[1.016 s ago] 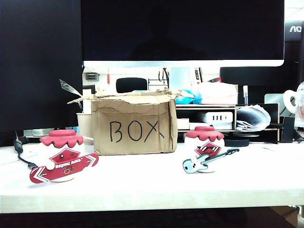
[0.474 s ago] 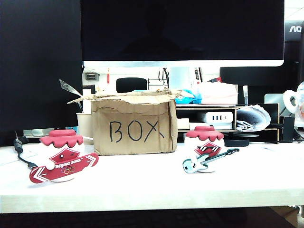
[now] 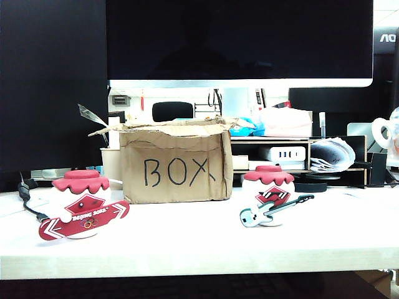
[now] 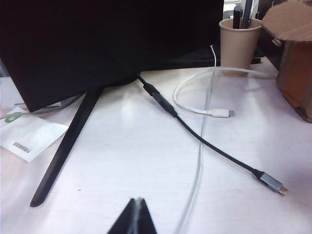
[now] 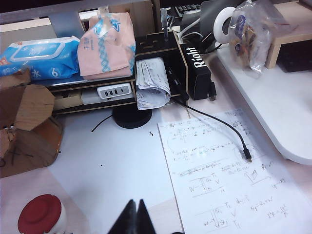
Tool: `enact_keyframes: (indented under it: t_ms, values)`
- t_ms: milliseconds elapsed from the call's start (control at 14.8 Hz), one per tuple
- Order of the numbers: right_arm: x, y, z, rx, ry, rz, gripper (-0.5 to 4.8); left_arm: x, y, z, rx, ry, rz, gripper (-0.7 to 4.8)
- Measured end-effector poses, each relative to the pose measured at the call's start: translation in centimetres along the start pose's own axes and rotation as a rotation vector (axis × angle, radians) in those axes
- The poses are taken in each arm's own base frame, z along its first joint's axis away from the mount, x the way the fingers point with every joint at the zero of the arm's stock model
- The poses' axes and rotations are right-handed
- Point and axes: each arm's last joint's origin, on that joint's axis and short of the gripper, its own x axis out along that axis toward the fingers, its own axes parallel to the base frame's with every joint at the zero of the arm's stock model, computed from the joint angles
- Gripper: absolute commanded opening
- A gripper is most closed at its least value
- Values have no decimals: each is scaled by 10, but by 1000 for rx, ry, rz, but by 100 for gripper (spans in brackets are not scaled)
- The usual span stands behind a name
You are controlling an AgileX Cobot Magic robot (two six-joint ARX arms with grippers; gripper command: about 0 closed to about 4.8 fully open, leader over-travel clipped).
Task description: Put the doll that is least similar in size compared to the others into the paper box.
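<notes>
The small doll is out of view in every frame. The paper box [image 3: 176, 165], brown with "BOX" written on it, stands mid-table with torn flaps open. Left of it sits a round white red-capped doll with a red snowboard [image 3: 83, 210]; right of it sits one with a teal guitar [image 3: 269, 202]. Neither arm shows in the exterior view. My left gripper [image 4: 138, 200] is shut and empty above the white table, with the box [image 4: 295, 58] off to one side. My right gripper [image 5: 135, 202] is shut and empty, close to a doll's red cap [image 5: 39, 214] and the box [image 5: 27, 124].
A monitor stand leg [image 4: 68, 141], a black cable [image 4: 214, 148], a white cable [image 4: 204, 105] and a paper cup [image 4: 237, 44] lie near the left gripper. A handwritten sheet [image 5: 224, 170], a desk organizer [image 5: 161, 73] and wet wipes [image 5: 41, 56] are by the right gripper.
</notes>
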Motion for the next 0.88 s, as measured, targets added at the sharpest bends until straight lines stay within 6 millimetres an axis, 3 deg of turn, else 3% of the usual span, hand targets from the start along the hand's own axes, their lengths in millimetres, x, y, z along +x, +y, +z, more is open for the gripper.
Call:
enact_keyframes:
  t_ms: [135, 406, 881]
  values:
    - [0, 0, 0, 0, 0, 0, -1, 0, 0, 1, 6, -12, 6, -5]
    - [0, 0, 0, 0, 0, -2, -1, -1, 3, 11, -167, -116, 81, -5]
    - [2, -5, 1, 23, -11, -82, -1, -2, 3, 20, -98, -214, 68, -5]
